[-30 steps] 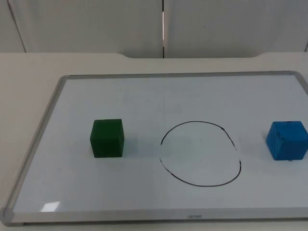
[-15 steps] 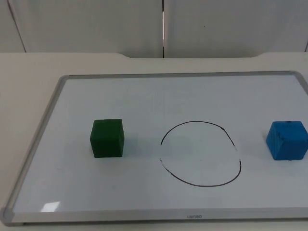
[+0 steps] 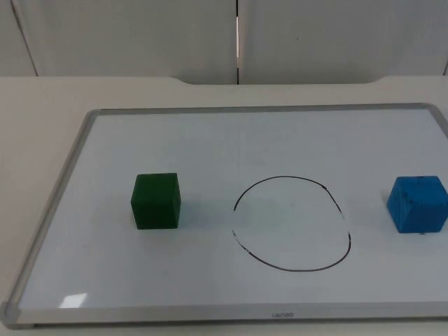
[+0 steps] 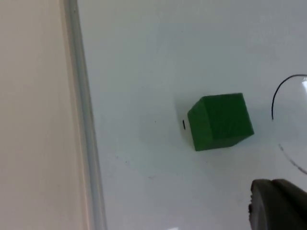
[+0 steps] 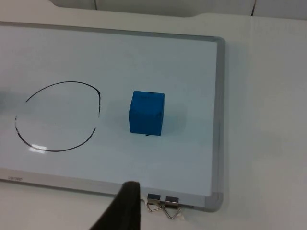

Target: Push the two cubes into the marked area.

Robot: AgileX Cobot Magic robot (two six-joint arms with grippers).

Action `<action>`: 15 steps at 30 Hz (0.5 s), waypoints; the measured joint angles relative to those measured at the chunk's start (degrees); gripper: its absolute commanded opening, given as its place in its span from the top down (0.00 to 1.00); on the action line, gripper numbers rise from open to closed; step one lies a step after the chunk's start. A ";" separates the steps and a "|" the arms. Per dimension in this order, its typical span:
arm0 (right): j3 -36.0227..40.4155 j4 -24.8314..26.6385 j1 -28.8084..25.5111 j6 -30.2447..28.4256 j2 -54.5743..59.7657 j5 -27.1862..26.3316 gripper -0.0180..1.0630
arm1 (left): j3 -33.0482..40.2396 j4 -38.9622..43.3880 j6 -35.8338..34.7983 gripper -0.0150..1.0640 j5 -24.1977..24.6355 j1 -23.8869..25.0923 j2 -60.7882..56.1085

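I judge nothing is pushed yet: the green cube sits left of the drawn circle, the blue cube right of it, both well outside. Next I'd bring each gripper behind its cube and sweep inward. The left gripper is shut; whether the right one is too, and how high the two stand, I cannot tell. The whiteboard lies on a cream table, grey partition wall behind the circle.
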 measured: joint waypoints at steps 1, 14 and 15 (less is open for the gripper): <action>0.00 0.00 0.00 0.00 0.00 0.00 0.01 | 0.00 0.00 0.00 0.99 0.00 0.00 0.00; 0.00 0.00 -4.76 0.03 0.00 0.00 0.01 | 0.00 -7.40 6.37 0.99 -3.99 0.00 1.91; 0.00 0.10 -4.76 0.03 0.00 0.00 0.01 | 0.00 -7.79 6.65 0.99 -4.27 0.00 2.98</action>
